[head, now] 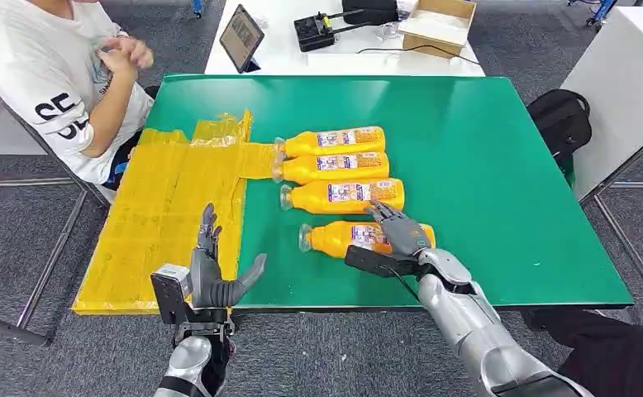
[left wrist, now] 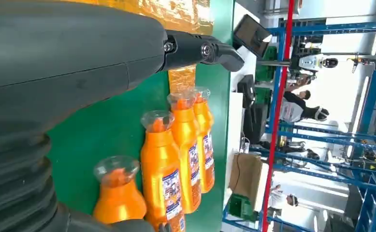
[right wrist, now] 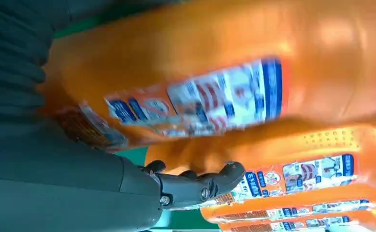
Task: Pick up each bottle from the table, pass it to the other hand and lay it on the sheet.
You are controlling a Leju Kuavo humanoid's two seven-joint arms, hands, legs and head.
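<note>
Head view: four orange bottles lie on their sides in a row on the green counter (head: 483,165), caps pointing toward the yellow sheet (head: 169,207). The right hand (head: 401,231) rests on top of the nearest bottle (head: 335,237), its fingers (head: 382,211) reaching over the label toward the second bottle (head: 343,195) just beyond; whether they have closed round the nearest bottle cannot be told, and it lies flat on the counter. Beyond the fingertips lie the third bottle (head: 335,166) and the farthest bottle (head: 331,141), whose caps touch the sheet's edge. The left hand (head: 215,273) hovers upright over the sheet's near corner, fingers spread and holding nothing, well apart from the bottles. In the right wrist view the nearest bottle's label (right wrist: 200,101) is blurred, with the dark fingers (right wrist: 200,186) under it. A person (head: 54,74) sits beyond the sheet.
</note>
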